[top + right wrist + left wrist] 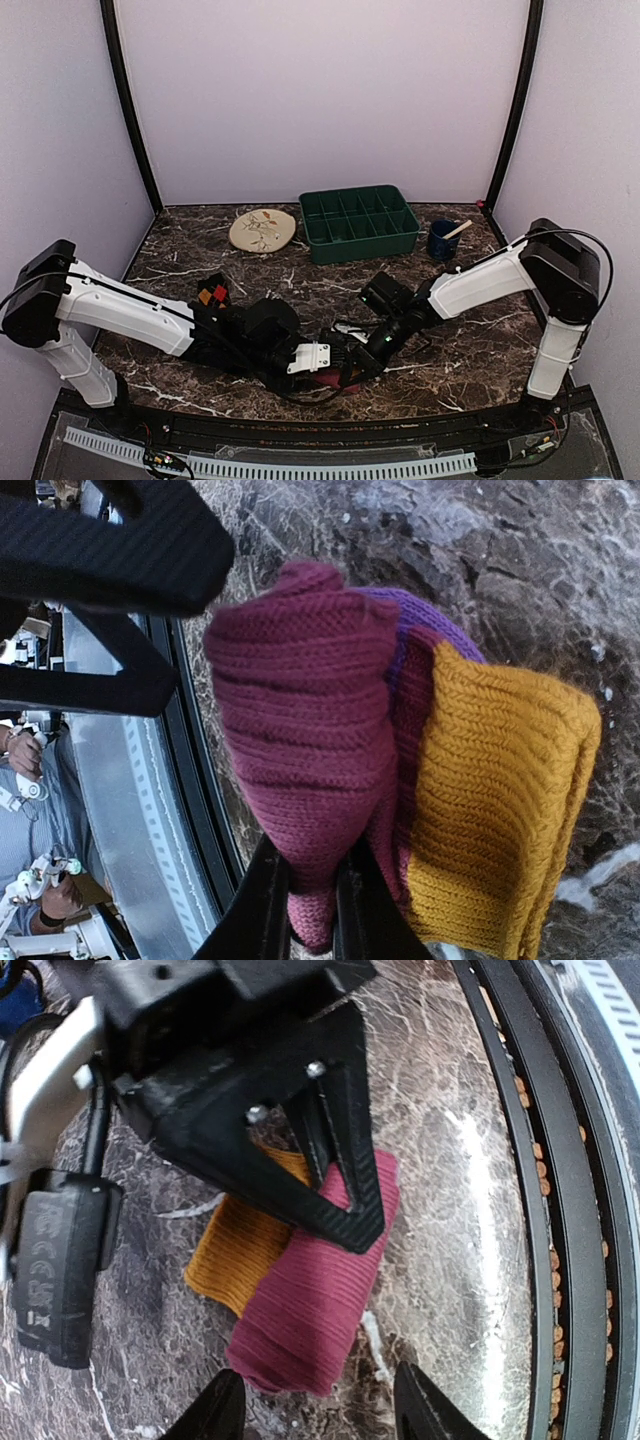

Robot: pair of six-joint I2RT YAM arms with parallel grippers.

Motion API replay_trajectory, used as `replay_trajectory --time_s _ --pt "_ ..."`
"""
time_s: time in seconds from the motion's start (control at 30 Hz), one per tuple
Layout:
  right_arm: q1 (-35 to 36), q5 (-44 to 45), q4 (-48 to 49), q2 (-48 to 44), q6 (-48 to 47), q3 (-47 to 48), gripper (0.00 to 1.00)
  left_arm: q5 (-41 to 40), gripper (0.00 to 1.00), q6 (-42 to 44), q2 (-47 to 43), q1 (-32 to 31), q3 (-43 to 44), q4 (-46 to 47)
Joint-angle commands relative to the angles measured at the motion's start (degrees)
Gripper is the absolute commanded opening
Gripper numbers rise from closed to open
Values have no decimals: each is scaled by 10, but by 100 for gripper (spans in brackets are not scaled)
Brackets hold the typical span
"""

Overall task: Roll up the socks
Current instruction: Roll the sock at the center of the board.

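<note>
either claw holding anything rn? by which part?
Right claw is shut on the sock roll, pinching the tapered end of its maroon outer layer. Left claw is open beside the roll, holding nothing.

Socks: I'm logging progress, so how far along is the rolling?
Done: the maroon ribbed knit sock is largely wound into a bundle. In hand: the right gripper pinches its maroon fold; the left gripper is open near it. Left: the mustard knit end sticks out, untucked.
</note>
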Motion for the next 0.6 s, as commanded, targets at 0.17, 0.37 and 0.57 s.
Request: replay_trajectory --time_s 0.17,0.37,0.57 --pt "-4 -13 -48 23 -11 2 6 -61 52 57 31 -30 24 -2" --pt "-4 -17 -56 27 -18 7 6 -64 52 75 42 -37 30 13" --pt "-4 -23 -62 31 -23 13 6 -70 51 92 58 -41 41 17"
